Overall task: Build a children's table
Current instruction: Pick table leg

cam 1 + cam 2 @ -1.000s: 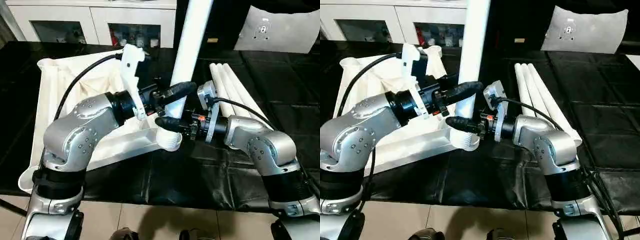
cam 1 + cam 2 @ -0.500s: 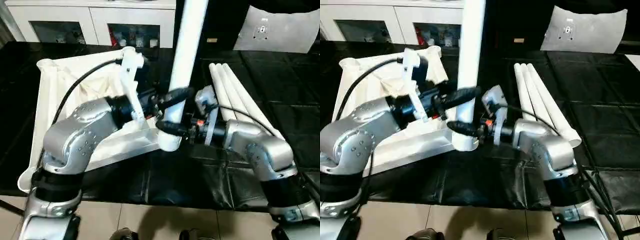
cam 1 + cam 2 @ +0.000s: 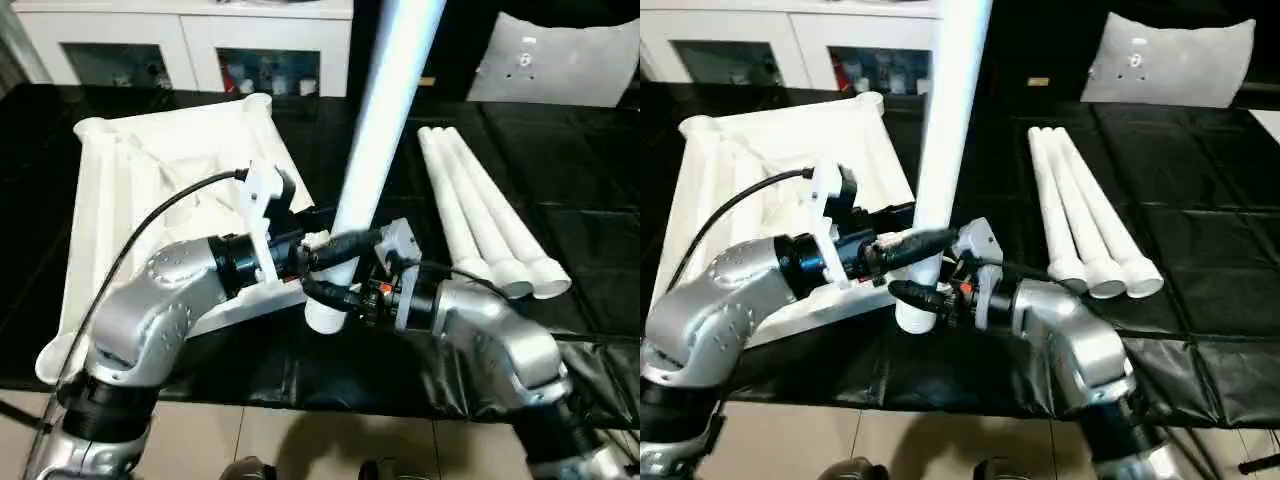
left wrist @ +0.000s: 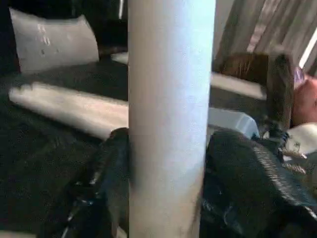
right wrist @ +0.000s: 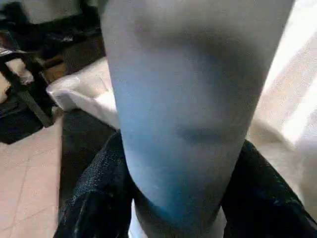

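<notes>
Nearest, both claws pinch one white leg [image 3: 372, 140] low on its shaft: the left claw [image 3: 345, 247] grips from one side, the right claw [image 3: 325, 294] from the other, just under it. The leg stands nearly upright, its top tilted slightly to the right, its foot at the near corner of the upturned table top [image 3: 150, 190]. Beyond and to the right, three spare legs [image 3: 478, 215] lie side by side on the black tabletop [image 3: 580, 220], pointing away. The left wrist view adds a person [image 4: 302, 99] behind.
</notes>
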